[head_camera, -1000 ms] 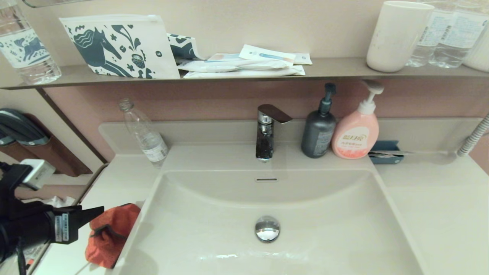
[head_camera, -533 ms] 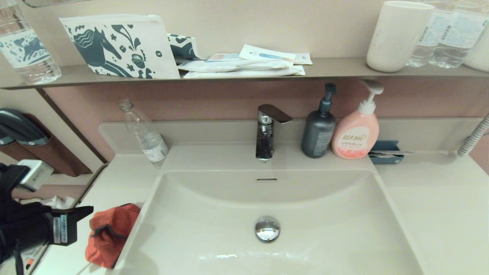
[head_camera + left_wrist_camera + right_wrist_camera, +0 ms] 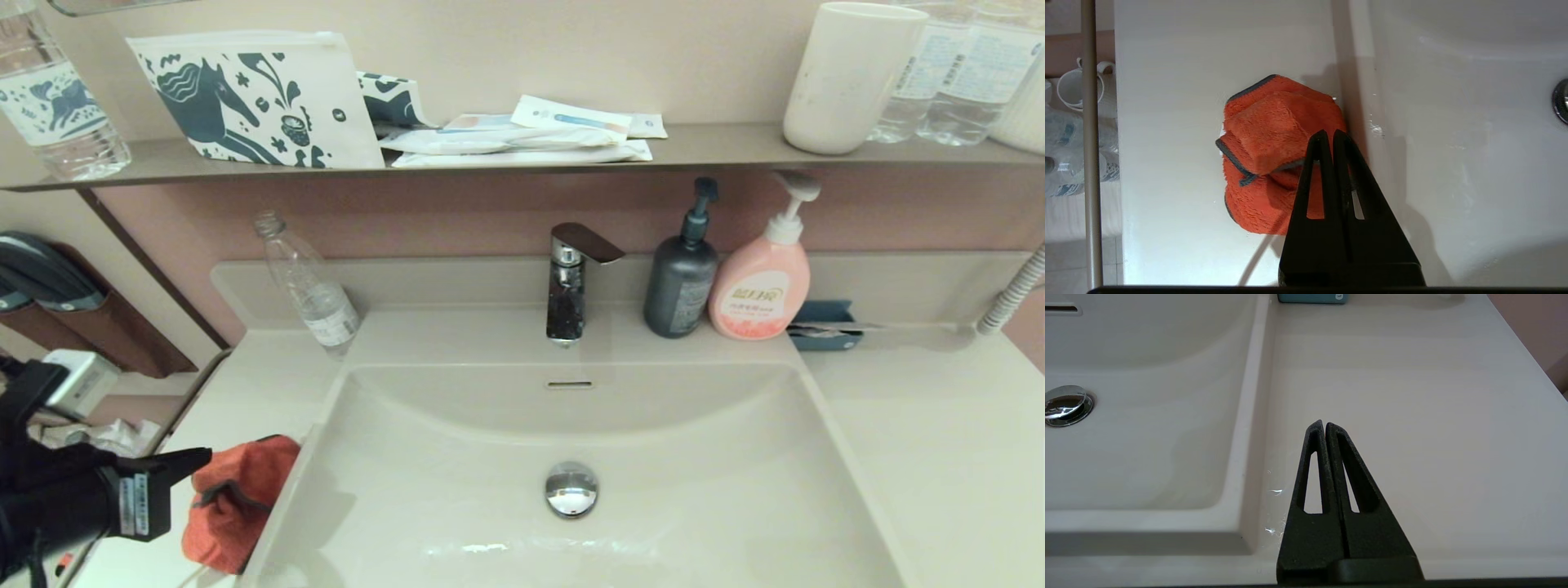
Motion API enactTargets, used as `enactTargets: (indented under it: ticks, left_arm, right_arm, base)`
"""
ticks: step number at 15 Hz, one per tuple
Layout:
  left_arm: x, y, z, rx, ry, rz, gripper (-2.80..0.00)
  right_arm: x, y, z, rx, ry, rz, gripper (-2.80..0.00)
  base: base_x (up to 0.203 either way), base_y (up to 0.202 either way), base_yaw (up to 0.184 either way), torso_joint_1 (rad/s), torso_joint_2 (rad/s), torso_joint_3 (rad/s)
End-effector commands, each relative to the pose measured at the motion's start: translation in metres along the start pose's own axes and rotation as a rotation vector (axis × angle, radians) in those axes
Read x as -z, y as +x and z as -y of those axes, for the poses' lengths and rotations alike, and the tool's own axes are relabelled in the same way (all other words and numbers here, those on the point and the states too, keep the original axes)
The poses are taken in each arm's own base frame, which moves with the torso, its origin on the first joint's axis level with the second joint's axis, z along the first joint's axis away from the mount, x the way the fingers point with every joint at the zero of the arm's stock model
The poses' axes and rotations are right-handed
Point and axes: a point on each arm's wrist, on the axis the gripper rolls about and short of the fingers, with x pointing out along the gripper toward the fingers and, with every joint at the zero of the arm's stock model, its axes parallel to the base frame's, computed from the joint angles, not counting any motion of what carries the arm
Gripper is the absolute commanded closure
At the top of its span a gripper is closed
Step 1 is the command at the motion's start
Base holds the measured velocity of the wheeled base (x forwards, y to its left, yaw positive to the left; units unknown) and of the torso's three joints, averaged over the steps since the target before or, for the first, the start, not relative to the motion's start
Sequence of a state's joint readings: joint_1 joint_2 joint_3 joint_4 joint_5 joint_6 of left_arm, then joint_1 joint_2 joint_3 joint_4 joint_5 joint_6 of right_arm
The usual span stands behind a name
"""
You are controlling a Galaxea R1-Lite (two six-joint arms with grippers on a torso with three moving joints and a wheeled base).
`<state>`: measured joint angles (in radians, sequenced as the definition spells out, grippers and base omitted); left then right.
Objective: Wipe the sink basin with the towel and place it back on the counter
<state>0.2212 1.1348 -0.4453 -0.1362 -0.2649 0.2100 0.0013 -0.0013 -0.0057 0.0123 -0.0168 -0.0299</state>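
The orange-red towel point(image 3: 237, 498) point(image 3: 1265, 139) lies crumpled on the off-white counter point(image 3: 269, 376) point(image 3: 1167, 122), against the left rim of the sink basin point(image 3: 694, 457). My left gripper point(image 3: 208, 452) point(image 3: 1329, 132) hovers over the towel's basin-side edge, shut, with nothing between its fingers. The basin holds only its chrome drain stopper point(image 3: 571, 488). My right gripper point(image 3: 1324, 423) is shut and empty over the bare counter point(image 3: 1412, 396) to the right of the basin point(image 3: 1147, 437); the head view does not show it.
Behind the basin stand the faucet point(image 3: 571, 282), a clear plastic bottle point(image 3: 310, 294), a grey pump bottle point(image 3: 679, 286), a pink pump bottle point(image 3: 759, 286) and a blue holder point(image 3: 824, 325). The wall shelf point(image 3: 718, 151) above carries a pouch, packets, a cup and bottles.
My left gripper drew back to the left, then came forward again and a little lower, its tip now at the towel's near edge. The towel has not moved.
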Motion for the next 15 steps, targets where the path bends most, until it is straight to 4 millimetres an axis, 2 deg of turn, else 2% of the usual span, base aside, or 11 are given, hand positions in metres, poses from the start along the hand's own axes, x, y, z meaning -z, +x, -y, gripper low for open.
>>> enactTargets:
  ticks: [1,8,12,15]
  left_arm:
    - [0.004,-0.014,0.009,0.015,0.005,0.049,0.00]
    - [0.035,-0.074,0.032,-0.002,-0.074,0.276,0.00]
    - [0.073,-0.111,0.044,0.017,-0.052,0.368,0.00]
    - [0.097,-0.125,0.047,-0.007,-0.052,0.397,0.00]
  right_arm:
    - [0.000,0.000,0.000,0.000,-0.001,-0.001,0.00]
    - [0.000,0.000,0.000,0.000,-0.001,-0.001,0.00]
    - [0.000,0.000,0.000,-0.001,-0.001,-0.002,0.00]
    - [0.000,0.000,0.000,0.000,-0.001,-0.001,0.00]
  base:
    - [0.000,0.000,0.000,0.000,0.00,0.000]
    - [0.000,0.000,0.000,0.000,0.00,0.000]
    - [0.000,0.000,0.000,0.000,0.00,0.000]
    - [0.000,0.000,0.000,0.000,0.00,0.000]
